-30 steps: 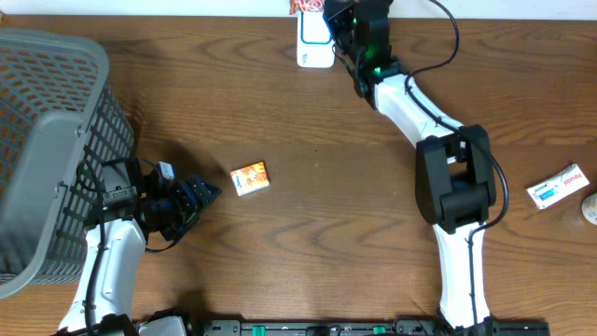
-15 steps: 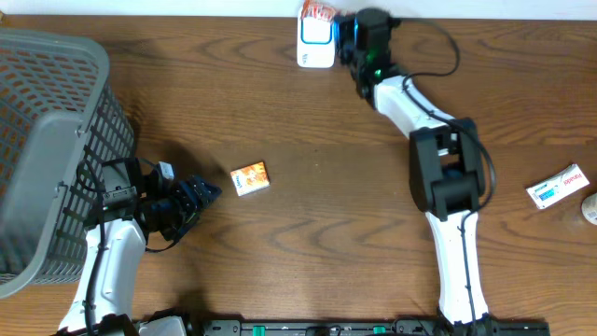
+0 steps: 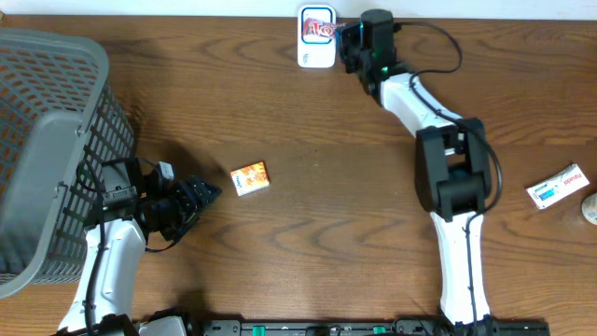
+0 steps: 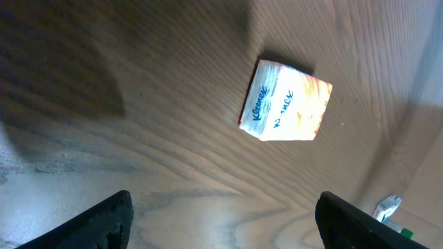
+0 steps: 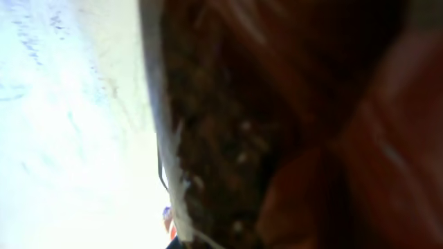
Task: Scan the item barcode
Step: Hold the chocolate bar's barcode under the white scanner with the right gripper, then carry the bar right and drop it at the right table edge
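Observation:
At the far edge of the table, my right gripper [image 3: 348, 35] is shut on a red and white packet [image 3: 319, 28]. It holds the packet flat over the white scanner [image 3: 315, 56]. The right wrist view is a blur of the packet's red-brown surface [image 5: 291, 124] against bright white, and my own fingers cannot be made out there. My left gripper [image 3: 207, 192] hovers open and empty at the left. Its dark fingertips [image 4: 114, 218] frame bare wood in the left wrist view. A small orange and white Kleenex pack [image 3: 250, 177] [image 4: 285, 109] lies just ahead of it.
A large grey mesh basket [image 3: 47, 140] fills the left side, close behind my left arm. A white box with green print [image 3: 558, 185] lies near the right edge, with a round object [image 3: 590, 207] beside it.
My right gripper has brought the packet from the table's far edge onto the scanner and turned its face up toward the overhead camera. The left arm has stayed still.

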